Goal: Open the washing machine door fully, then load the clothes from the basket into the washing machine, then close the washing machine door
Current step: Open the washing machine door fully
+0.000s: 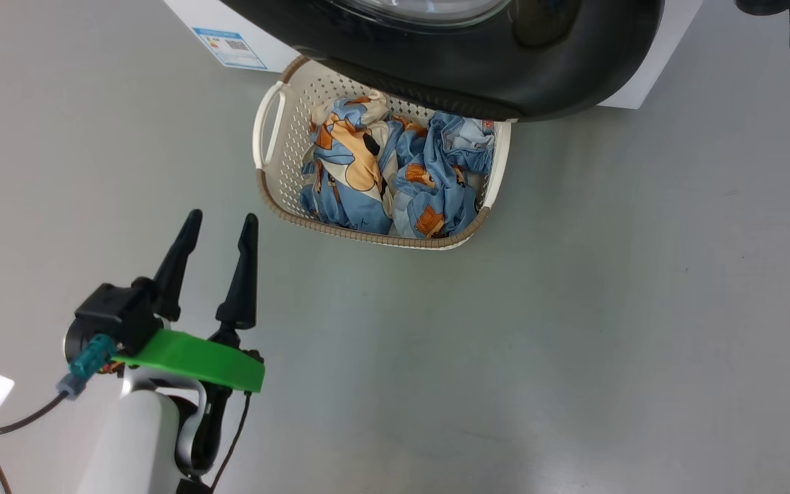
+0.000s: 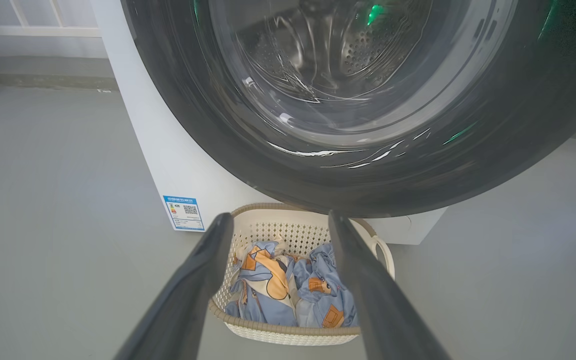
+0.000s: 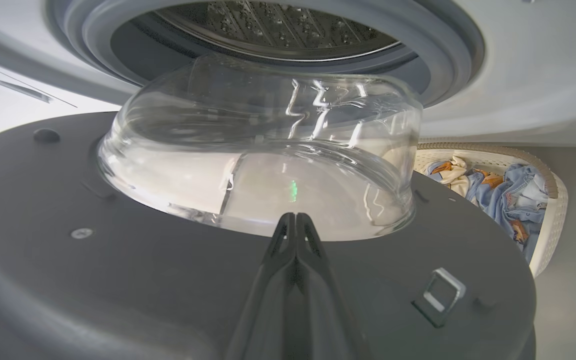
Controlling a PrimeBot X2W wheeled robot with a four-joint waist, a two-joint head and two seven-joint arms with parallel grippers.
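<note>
The washing machine door (image 1: 491, 75) stands partly swung out, its black ring hanging over the back of the basket (image 1: 367, 237). The clothes (image 1: 367, 171), light blue with orange and cream patches, lie bundled inside. My left gripper (image 1: 223, 216) is open and holds nothing, a short way in front and left of the basket, fingers pointing at it. The left wrist view frames the clothes (image 2: 288, 290) between the open left gripper (image 2: 279, 216). My right gripper (image 3: 295, 216) is shut, tips at the base of the glass bowl (image 3: 268, 150) on the door's inner face (image 3: 118, 280).
The washing machine (image 2: 168, 150) is a white box with a blue label (image 2: 184, 212) low on its front. Behind the door are the steel drum (image 3: 278, 25) and grey gasket (image 3: 448, 55). A metal latch hook (image 3: 440, 295) sticks out of the door. Grey floor surrounds the basket.
</note>
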